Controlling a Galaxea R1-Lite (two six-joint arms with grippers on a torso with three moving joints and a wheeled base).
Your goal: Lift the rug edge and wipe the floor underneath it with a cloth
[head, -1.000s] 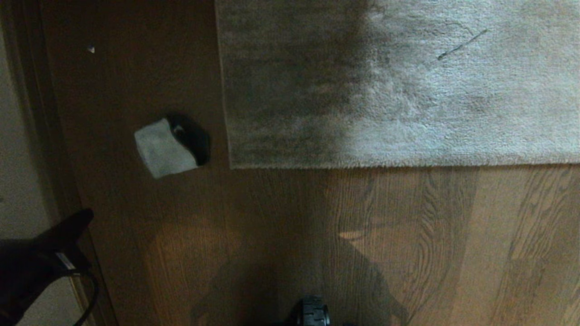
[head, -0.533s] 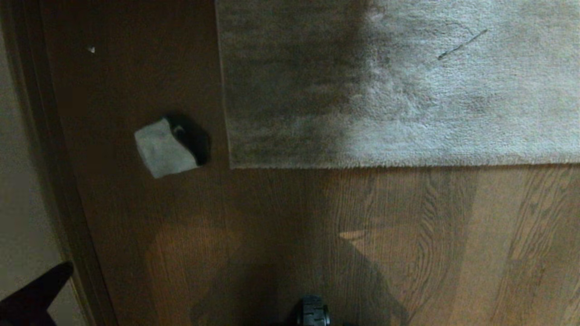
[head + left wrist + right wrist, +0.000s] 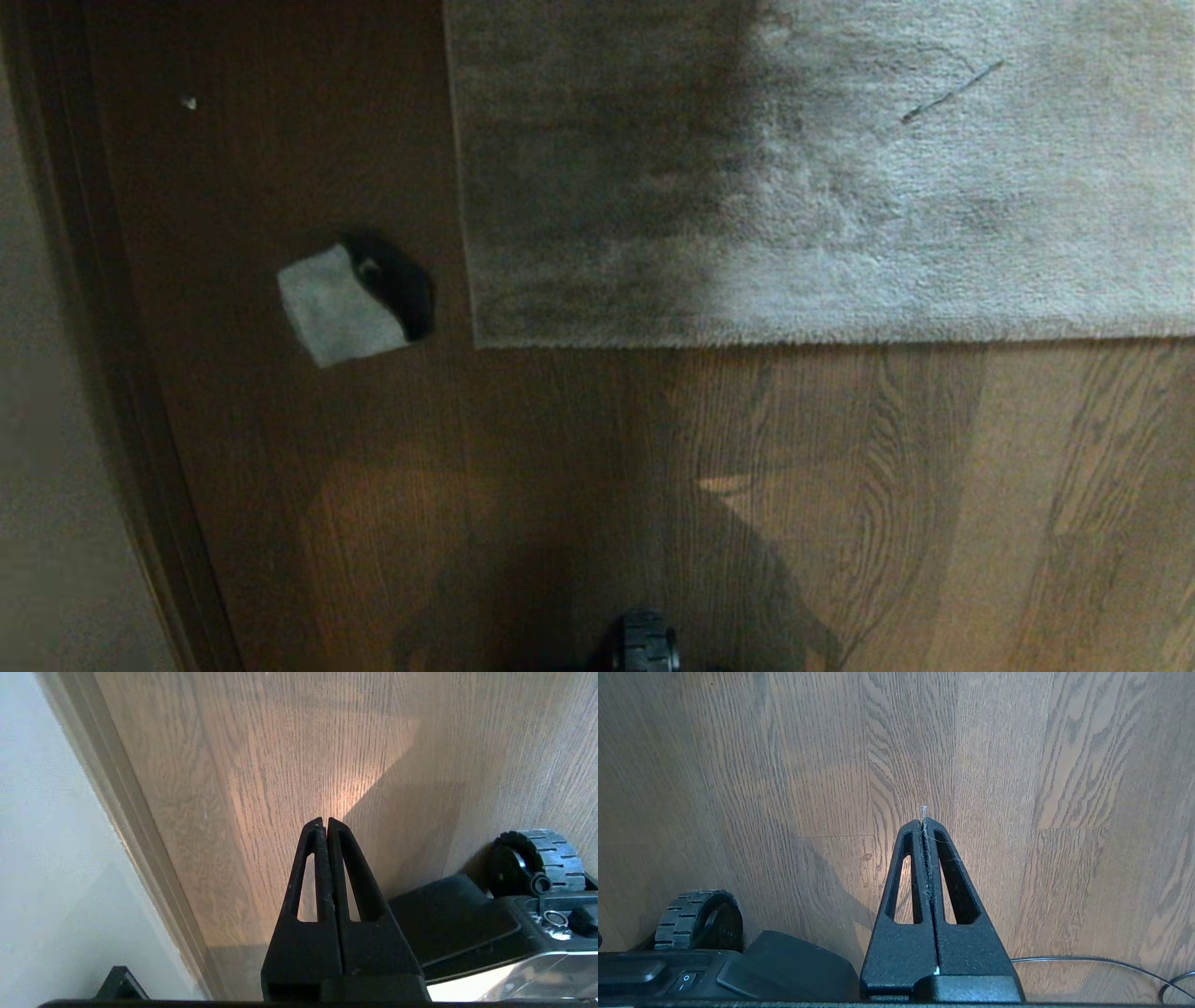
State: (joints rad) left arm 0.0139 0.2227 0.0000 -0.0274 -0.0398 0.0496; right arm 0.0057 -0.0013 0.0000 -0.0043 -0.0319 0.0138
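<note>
Grey cloth [image 3: 338,308] on floor [image 3: 579,485], just left of rug edge [image 3: 471,280], rug flat. Left gripper [image 3: 323,822] and right gripper [image 3: 923,823] clenched, empty, well apart from cloth; left side nearer.

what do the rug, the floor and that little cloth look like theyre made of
The rug: seemingly a plush short-pile textile, pale grey-beige; brushed streaks show in the nap. The floor: brown wood-look planks, matt; grain lines and plank seams show, though real wood or laminate cannot be told. The cloth: seemingly a soft pale grey fabric, lying crumpled beside the rug's corner.
</note>
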